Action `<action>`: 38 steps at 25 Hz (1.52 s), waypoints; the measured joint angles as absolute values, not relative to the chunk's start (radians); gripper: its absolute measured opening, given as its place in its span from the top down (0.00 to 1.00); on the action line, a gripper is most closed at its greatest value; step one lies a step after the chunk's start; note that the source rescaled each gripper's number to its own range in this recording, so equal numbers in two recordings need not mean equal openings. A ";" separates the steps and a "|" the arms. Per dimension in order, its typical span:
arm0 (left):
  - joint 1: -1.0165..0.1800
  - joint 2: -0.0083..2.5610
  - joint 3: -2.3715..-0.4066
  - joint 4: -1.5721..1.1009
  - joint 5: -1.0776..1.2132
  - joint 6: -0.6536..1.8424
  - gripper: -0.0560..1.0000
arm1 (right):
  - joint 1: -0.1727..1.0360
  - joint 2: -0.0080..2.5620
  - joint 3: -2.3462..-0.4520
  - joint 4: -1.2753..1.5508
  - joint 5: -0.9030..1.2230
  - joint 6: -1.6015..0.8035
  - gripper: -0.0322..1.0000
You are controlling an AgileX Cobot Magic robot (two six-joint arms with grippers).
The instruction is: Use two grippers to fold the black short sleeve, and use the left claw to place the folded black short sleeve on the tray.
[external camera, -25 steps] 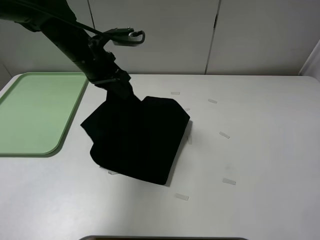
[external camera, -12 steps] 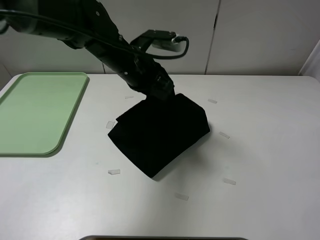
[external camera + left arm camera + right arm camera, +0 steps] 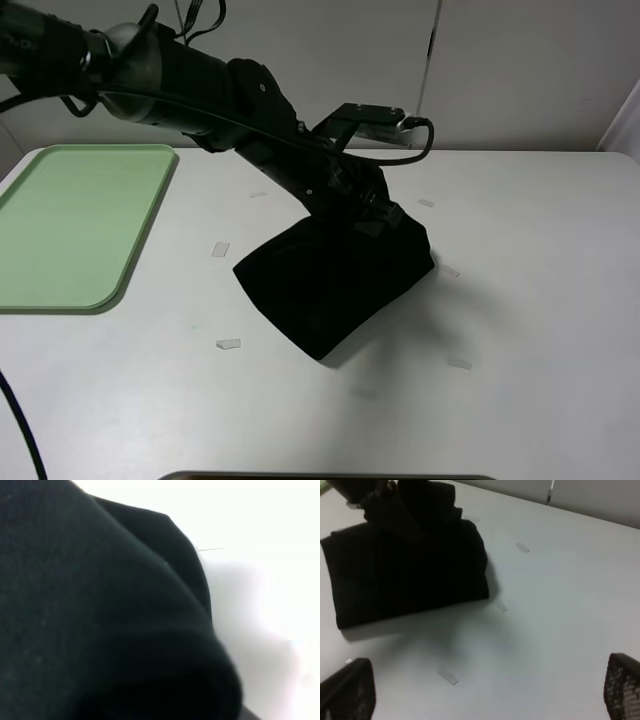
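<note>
White tape-marked table (image 3: 530,300), pale panels (image 3: 520,70) behind, left claw (image 3: 383,220) clamped on black short sleeve (image 3: 330,285) right of tray (image 3: 70,220), right gripper (image 3: 485,695) wide apart, empty

1. The black short sleeve (image 3: 90,610) fills most of the view: plain dark cloth, very close to the lens and out of focus
2. Its surface bulges in soft rounded folds; one fold curves across it as a faintly lighter ridge, and a layer behind that ends in a blunt corner
3. Beside the cloth lies the white table (image 3: 260,515), brightly lit
4. A soft grey shadow (image 3: 250,605) lies on the table just beside the cloth's outline
5. A thin dark line (image 3: 211,549), like a thread, stands out from the cloth's outline over the table
6. Whether the cloth touches the table, and which edge or corner of the table is nearest, cannot be told here
</note>
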State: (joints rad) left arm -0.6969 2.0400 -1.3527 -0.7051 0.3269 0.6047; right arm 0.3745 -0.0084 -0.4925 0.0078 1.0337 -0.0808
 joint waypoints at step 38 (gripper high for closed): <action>-0.749 2.029 -1.424 -0.914 0.550 1.677 0.29 | 0.375 -0.008 -0.492 0.008 1.034 -0.081 0.00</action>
State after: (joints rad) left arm -0.7489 2.0285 -1.4244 -0.9144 0.5500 1.6775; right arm 0.3745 -0.0084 -0.4925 0.0078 1.0337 -0.0808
